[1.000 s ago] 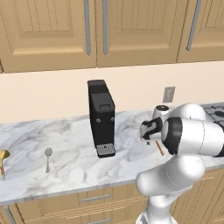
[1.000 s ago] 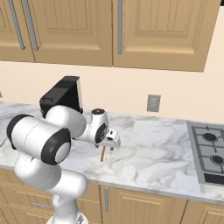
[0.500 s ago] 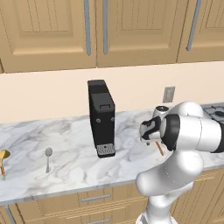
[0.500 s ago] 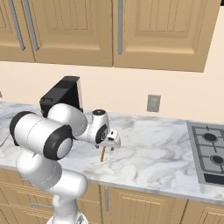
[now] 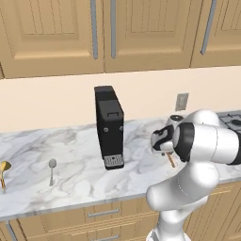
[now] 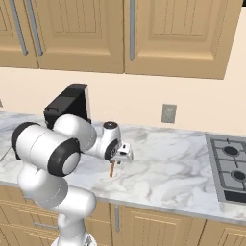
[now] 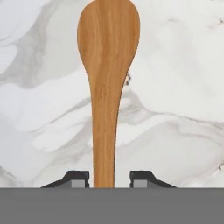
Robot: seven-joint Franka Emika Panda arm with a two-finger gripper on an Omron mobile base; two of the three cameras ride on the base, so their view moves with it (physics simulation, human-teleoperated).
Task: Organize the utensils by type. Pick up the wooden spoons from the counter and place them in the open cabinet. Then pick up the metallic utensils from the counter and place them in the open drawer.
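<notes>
The wooden spoon [image 7: 108,65] lies flat on the white marble counter [image 5: 75,188], its bowl pointing away from the hand. My gripper [image 7: 109,179] points down over the handle, one fingertip on each side, with a small gap left on both sides, so it is open. From the bases I see the spoon [image 6: 112,169] under the gripper [image 6: 118,159], right of the coffee machine. A small silver spoon [image 5: 52,167] and a gold utensil [image 5: 4,168] lie far left on the counter. The open cabinet and the open drawer are out of view.
A black coffee machine [image 5: 109,127] stands on the counter just left of the arm. A gas hob [image 6: 230,168] sits at the right end. The wall cabinets [image 5: 99,33] above have shut doors. An outlet [image 6: 168,113] is on the wall.
The jaws have narrowed from wide open but have not closed on the spoon's handle. The arm has stayed over the spoon and the spoon has not moved.
</notes>
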